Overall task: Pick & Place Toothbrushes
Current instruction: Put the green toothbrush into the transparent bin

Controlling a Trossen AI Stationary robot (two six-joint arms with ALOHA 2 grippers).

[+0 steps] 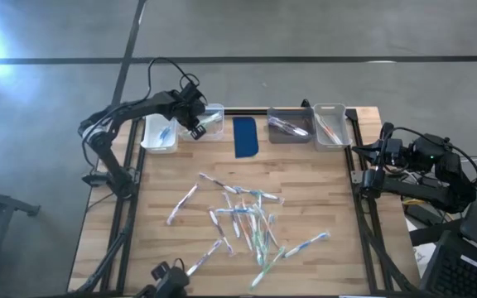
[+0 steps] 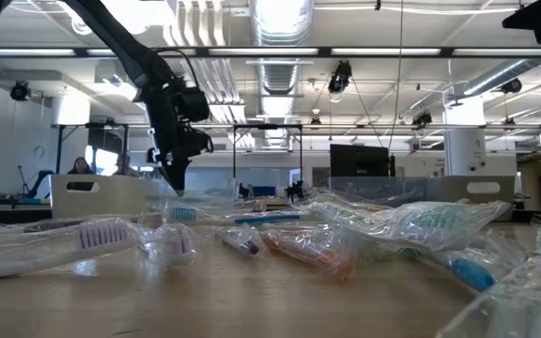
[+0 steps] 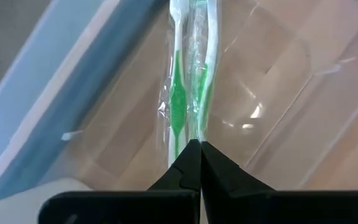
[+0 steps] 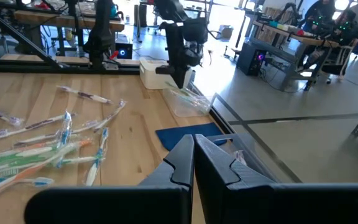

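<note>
Green toothbrush (image 3: 180, 93) blurred behind wrapper

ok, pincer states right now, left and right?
Left pincer: shut, holding the green toothbrush over the clear bin.
Right pincer: shut, empty, parked off the table's right edge.

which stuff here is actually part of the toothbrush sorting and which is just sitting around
Part of the job:
- loose toothbrushes scattered on the table
- green toothbrush pinched in the shut left gripper over a clear bin
- the other bins along the far edge, some holding toothbrushes

Just lying about:
- dark blue pad between the bins
- right gripper, shut, parked at the table's side
</note>
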